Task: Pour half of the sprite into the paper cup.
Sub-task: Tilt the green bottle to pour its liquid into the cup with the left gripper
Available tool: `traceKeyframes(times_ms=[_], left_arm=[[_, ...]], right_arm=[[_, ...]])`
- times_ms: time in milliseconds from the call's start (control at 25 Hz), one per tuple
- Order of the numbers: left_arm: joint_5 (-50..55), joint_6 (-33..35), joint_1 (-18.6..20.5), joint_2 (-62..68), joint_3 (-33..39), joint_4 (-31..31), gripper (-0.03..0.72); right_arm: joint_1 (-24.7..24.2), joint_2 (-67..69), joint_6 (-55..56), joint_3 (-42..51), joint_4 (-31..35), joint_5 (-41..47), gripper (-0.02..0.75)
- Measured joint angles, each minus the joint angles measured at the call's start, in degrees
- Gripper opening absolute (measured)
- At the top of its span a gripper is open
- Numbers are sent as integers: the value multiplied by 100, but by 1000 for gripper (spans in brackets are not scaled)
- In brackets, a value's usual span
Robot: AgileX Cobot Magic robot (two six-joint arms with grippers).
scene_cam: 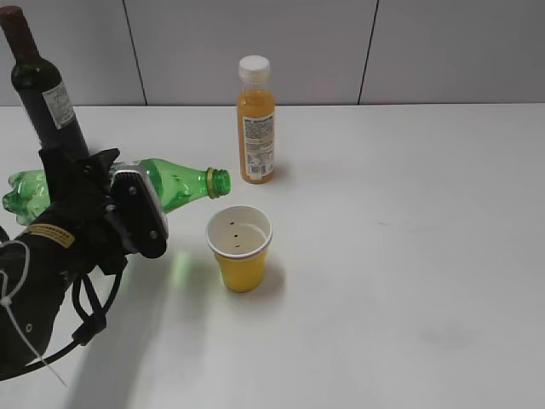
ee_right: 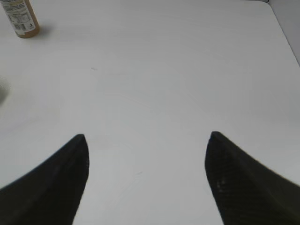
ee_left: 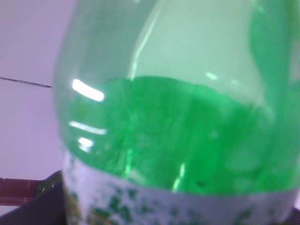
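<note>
The sprite lies nearly on its side in the air at the left of the scene, base to the left and open, capless mouth to the right. That mouth hangs just above the paper cup's far-left rim, not touching it. No stream shows between mouth and cup. The left gripper is clamped around the bottle's middle, its black fingers hiding the label area in the exterior view. In the left wrist view the sprite fills nearly the whole picture: pale green wall above, darker green in the lower part, and a strip of white-and-green label along the bottom edge.

The paper cup stands upright on the white table, near the middle, yellow outside and white inside, with a few dark specks on its inner wall. Whether any liquid is in it cannot be told.

Beyond the cup, farther back and a little right, stands an orange juice bottle with a white cap, upright and well apart from the cup. At the far left a dark wine bottle stands behind the left arm.

The right gripper hangs over bare table with its two dark fingers spread wide apart, holding nothing. The juice bottle's base shows in the far-left corner of that view.
</note>
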Motion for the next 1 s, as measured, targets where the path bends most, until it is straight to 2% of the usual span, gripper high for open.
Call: traceKeyframes(times_ms=[1000], left_arm=[[0, 856, 13, 6, 0, -20, 478]], right_arm=[[0, 0, 0, 0, 0, 0, 582]])
